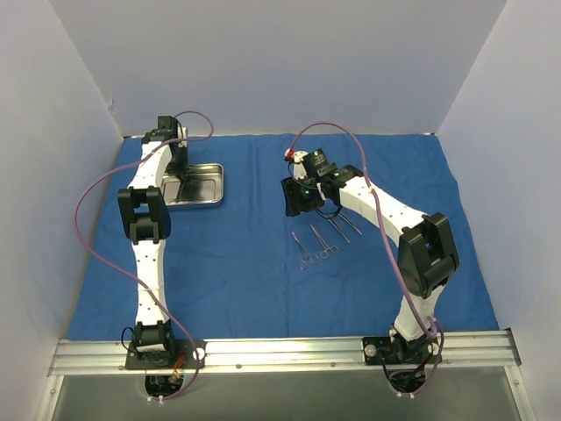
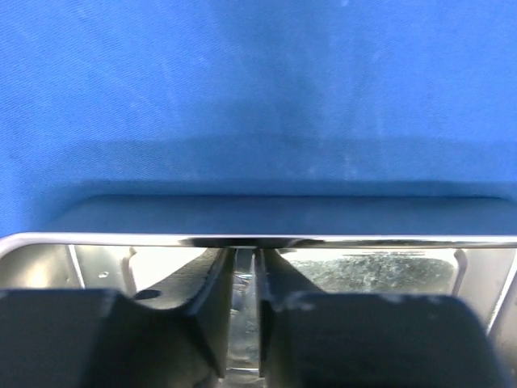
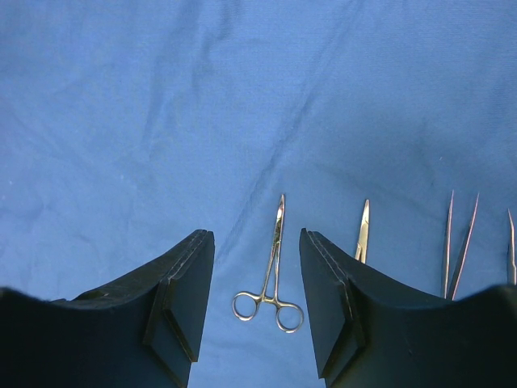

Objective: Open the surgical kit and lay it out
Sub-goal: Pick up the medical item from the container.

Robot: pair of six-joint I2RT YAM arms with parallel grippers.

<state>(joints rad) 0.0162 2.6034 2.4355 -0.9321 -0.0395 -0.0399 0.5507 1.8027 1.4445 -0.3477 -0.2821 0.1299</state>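
Observation:
The royal-blue cloth lies spread flat over the table. The steel tray sits on it at the back left. My left gripper reaches down to the tray. In the left wrist view its jaws stand almost together, with only a thin shiny slit between them, tips at the tray's rim. Several silver instruments lie side by side mid-cloth. My right gripper hovers open and empty just behind them. In the right wrist view a ring-handled forceps lies on the cloth between its fingers.
White walls stand at the back and both sides. A metal rail runs along the near edge. Other instrument tips show to the right of the forceps. Purple cables loop over both arms.

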